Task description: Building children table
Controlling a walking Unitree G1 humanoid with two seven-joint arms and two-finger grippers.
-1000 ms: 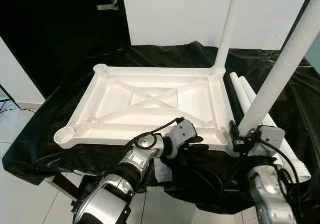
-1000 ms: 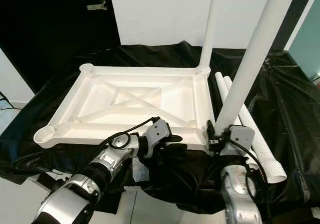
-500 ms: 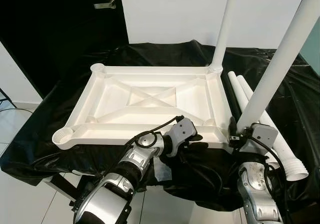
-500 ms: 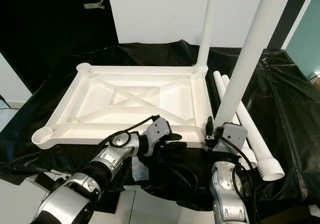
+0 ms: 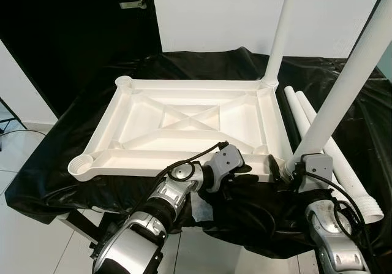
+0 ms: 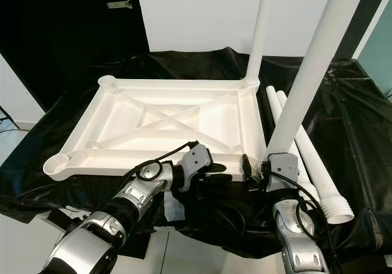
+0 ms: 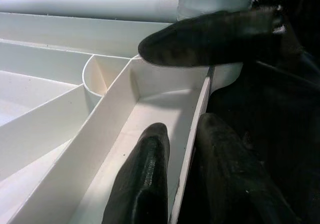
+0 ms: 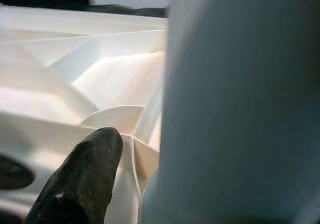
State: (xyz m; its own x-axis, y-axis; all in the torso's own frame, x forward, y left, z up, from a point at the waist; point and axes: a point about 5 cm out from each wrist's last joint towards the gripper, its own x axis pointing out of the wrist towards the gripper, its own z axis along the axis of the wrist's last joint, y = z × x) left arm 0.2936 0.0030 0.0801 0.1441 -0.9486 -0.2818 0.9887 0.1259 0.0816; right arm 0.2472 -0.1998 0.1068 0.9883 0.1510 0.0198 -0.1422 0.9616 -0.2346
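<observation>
Left gripper (image 7: 172,179) pinches near rim of tabletop (image 5: 184,117), likely steadying it. Right gripper (image 5: 293,168) open around leg (image 5: 343,87), upright at near right socket, for seating. Tabletop: white plastic, upside down on black cloth (image 5: 73,117), cross-ribbed. Far right leg (image 5: 278,32) already standing. Spare legs (image 5: 309,124) lie beside.

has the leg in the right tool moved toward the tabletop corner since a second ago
No. The white leg has stayed in place: its foot, as earlier, sits at the near right corner socket.
</observation>
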